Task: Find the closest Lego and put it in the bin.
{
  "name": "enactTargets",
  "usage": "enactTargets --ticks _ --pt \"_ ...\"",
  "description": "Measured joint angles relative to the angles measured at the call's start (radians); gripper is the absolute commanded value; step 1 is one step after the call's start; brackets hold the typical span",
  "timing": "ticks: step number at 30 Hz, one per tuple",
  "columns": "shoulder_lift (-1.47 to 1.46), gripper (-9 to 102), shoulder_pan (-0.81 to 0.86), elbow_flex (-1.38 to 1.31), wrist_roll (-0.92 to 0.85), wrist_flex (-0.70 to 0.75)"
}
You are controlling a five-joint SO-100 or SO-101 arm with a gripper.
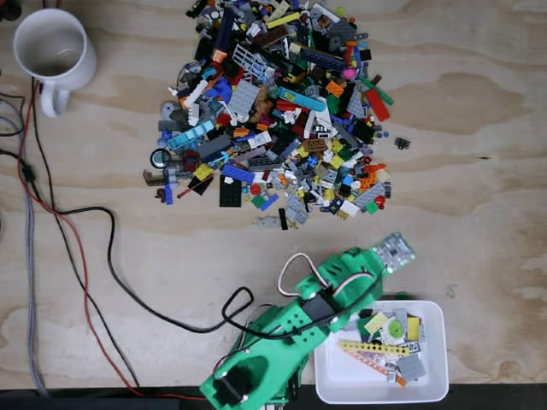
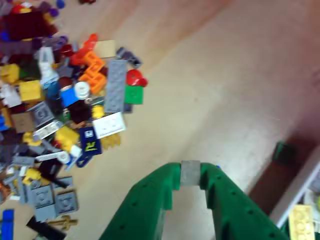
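Observation:
My green gripper (image 2: 190, 172) is shut on a small grey Lego piece (image 2: 190, 173), pinched between the two fingertips above bare wood. In the fixed view the gripper (image 1: 389, 254) points up and right, between the Lego pile (image 1: 273, 111) and the bin (image 1: 436, 389). The bin is a shallow white tray at the bottom right, just right of the arm, holding several pieces, among them a long yellow one. The wrist view has the pile (image 2: 55, 100) at the left and the bin's white edge (image 2: 300, 192) at the lower right.
A white mug (image 1: 51, 49) stands at the top left of the fixed view. Black and red cables (image 1: 85, 256) run down the left side toward the arm's base. A few stray pieces (image 1: 272, 221) lie just below the pile.

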Motion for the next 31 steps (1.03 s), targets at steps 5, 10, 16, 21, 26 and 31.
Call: enactTargets --ticks 5,10,16,21,26,31 --pt "-0.057 0 -0.365 0.000 0.084 -0.107" --pt "-0.204 0 -0.569 -0.003 0.140 -0.210" --pt "-0.419 0 -0.684 -0.110 0.193 -0.233" --pt "-0.443 0 -0.761 -0.127 0.219 -0.233" --pt "-0.443 0 -0.782 -0.127 0.238 -0.233" --pt "-0.443 0 -0.785 -0.127 0.238 -0.233"
